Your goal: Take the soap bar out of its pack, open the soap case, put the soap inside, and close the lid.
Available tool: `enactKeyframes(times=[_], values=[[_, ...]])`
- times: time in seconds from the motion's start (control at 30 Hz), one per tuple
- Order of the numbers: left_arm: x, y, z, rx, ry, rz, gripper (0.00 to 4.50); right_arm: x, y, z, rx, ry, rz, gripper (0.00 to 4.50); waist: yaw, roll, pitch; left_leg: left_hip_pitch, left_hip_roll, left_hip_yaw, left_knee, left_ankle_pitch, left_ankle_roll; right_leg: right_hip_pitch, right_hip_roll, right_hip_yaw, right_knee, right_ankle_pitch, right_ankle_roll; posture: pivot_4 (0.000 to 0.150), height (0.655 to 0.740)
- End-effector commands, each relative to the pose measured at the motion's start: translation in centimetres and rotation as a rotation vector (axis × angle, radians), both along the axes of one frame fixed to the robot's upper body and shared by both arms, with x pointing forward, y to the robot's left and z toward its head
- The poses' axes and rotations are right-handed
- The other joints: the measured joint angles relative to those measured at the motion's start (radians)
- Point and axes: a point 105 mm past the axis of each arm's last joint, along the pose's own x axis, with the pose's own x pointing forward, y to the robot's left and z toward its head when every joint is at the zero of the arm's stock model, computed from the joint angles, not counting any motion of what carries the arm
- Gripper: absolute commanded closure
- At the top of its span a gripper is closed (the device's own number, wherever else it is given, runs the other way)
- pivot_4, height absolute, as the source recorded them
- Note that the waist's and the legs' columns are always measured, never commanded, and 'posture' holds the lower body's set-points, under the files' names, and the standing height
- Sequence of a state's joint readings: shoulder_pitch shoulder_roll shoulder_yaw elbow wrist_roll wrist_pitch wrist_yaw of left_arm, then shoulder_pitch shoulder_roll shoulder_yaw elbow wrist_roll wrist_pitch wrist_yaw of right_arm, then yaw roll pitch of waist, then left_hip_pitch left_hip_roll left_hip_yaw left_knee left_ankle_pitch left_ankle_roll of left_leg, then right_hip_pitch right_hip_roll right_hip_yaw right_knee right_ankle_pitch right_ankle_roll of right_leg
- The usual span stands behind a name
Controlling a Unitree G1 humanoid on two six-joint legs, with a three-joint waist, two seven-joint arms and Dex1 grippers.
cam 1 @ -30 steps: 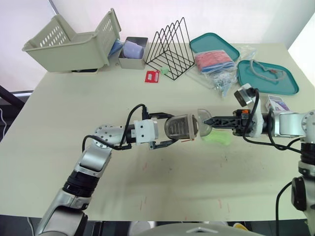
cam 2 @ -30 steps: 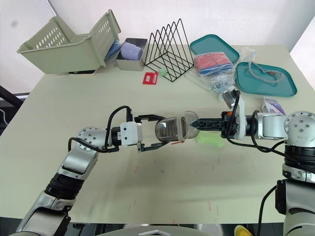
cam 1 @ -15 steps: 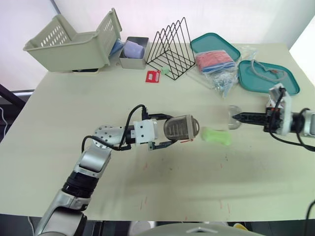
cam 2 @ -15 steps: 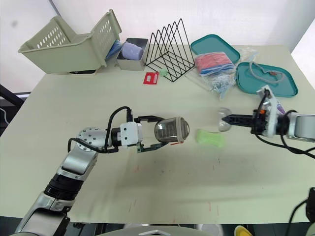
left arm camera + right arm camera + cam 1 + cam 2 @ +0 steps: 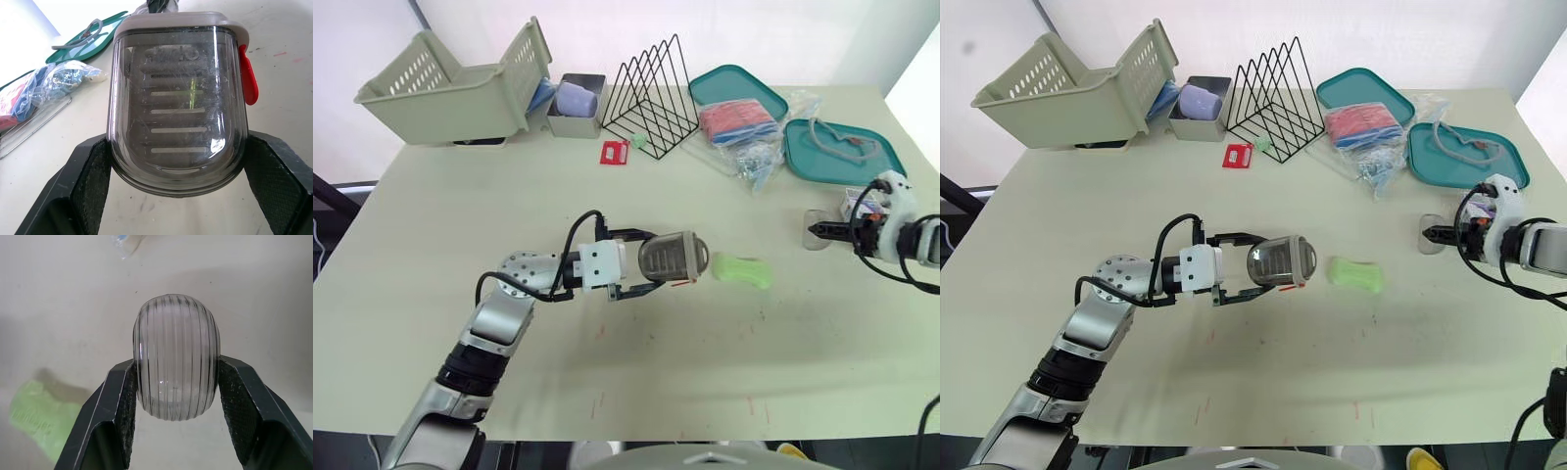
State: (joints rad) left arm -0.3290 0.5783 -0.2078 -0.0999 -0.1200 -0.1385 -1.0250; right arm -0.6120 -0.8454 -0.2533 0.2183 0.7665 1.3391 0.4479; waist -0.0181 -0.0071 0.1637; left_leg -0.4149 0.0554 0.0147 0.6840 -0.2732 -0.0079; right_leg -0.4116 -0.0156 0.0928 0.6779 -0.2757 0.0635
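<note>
The left gripper (image 5: pixel 668 264) is closed across the soap case (image 5: pixel 176 98), with one black finger (image 5: pixel 88 191) pressed against each long side of the smoky body. This side grip keeps the end of the case clear for loading. The end appears to face the soap bar, though the opening itself cannot be confirmed. A red latch tab (image 5: pixel 247 81) projects from one edge of the case. The soap bar (image 5: pixel 741 269) is pale green and unwrapped. It lies flat on the table (image 5: pixel 705 372) just beside the case and between the two grippers, touched by neither. The lid (image 5: pixel 177 357), a clear ribbed dome, is off the case and well apart from it. The right gripper (image 5: pixel 821 231) clamps it at its sides between both fingers (image 5: pixel 117 396), low over the table near a teal tray (image 5: pixel 842 152). This placement is judged to park the lid away from the loading area. The case is therefore open, and insertion of the soap and closure are not yet done.
</note>
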Motion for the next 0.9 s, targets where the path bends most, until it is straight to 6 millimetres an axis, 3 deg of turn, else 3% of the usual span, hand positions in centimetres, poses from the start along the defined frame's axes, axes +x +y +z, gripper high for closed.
enactKeyframes(times=[0.03,0.23,0.3,0.43,0.67,0.77,0.9], values=[[-0.1,-0.4,0.7,-0.011,-0.035,-0.014,0.76,1.3,-0.5,0.8,-0.017,-0.045,-0.089,2.62,0.001,0.0,0.0,0.0,0.0,0.0,0.0,0.0,0.0,0.0,0.0,0.0,0.0,0.0,0.0,0.15,0.74],[-0.1,-0.2,0.7,-0.009,-0.038,-0.006,0.76,1.9,0.1,0.2,-0.027,-0.034,-0.097,2.62,0.003,0.0,0.0,0.0,0.0,0.0,0.0,0.0,0.0,0.0,0.0,0.0,0.0,0.0,0.0,0.15,0.74],[-0.1,-0.2,0.7,-0.009,-0.038,-0.002,0.76,2.0,0.3,0.2,-0.02,-0.032,-0.097,1.6,0.002,0.0,0.0,0.0,0.0,0.0,0.0,0.0,0.0,0.0,0.0,0.0,0.0,0.0,0.0,0.15,0.74],[-0.1,-0.1,0.5,-0.007,-0.036,0.006,0.76,2.0,0.4,0.3,-0.012,-0.038,-0.086,0.09,0.001,0.0,0.0,0.0,0.0,0.0,0.0,0.0,0.0,0.0,0.0,0.0,0.0,0.0,0.0,0.15,0.74],[0.1,0.0,0.4,-0.006,-0.031,0.015,0.76,1.9,0.1,1.3,-0.092,-0.14,-0.029,0.09,0.003,0.0,0.0,0.0,0.0,0.0,0.0,0.0,0.0,0.0,0.0,0.0,0.0,0.0,0.0,0.15,0.74],[0.3,0.0,0.4,-0.01,-0.019,0.023,0.76,0.9,1.8,3.1,-0.087,-0.319,0.169,0.09,0.005,0.0,0.0,0.0,0.0,0.0,0.0,0.0,0.0,0.0,0.0,0.0,0.0,0.0,0.0,0.15,0.74],[0.5,0.1,0.5,-0.007,-0.003,0.025,0.76,-1.1,3.2,3.8,-0.099,-0.495,0.387,0.09,0.003,0.0,0.0,0.0,0.0,0.0,0.0,0.0,0.0,0.0,0.0,-0.001,0.0,0.0,0.0,0.15,0.74]])
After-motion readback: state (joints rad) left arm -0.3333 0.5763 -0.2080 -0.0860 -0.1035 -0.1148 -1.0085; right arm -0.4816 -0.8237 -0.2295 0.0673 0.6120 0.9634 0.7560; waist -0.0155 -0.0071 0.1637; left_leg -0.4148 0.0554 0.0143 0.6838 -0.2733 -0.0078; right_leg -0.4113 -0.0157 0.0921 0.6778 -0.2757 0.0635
